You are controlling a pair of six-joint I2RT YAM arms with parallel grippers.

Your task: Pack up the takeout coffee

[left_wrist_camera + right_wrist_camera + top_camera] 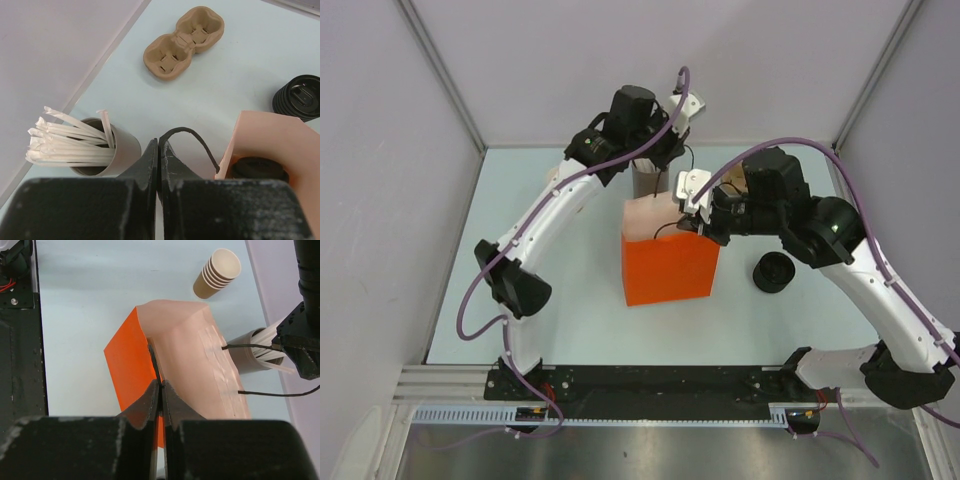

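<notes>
Your left jaws are closed on the thin black handle of the orange bag, and the cord runs from between them down to the bag's rim. Your right jaws are also closed and hold the other thin black handle of the same bag at its front side.

The left arm stretches from the near left corner of the worktop toward the far edge, with its wrist bent down above the bag's far side. The right arm rises from the near right corner and folds back to the left, and its wrist is level with the bag's rim.

The bag stands upright in the middle of the worktop with its mouth open. Inside the mouth a dark round top shows; whether this is the takeout coffee you cannot tell.

The grey holder with white sticks stands just behind the bag. A brown cup carrier lies near the far edge. A pile of black lids sits right of the bag. A stack of brown cups stands upright.
</notes>
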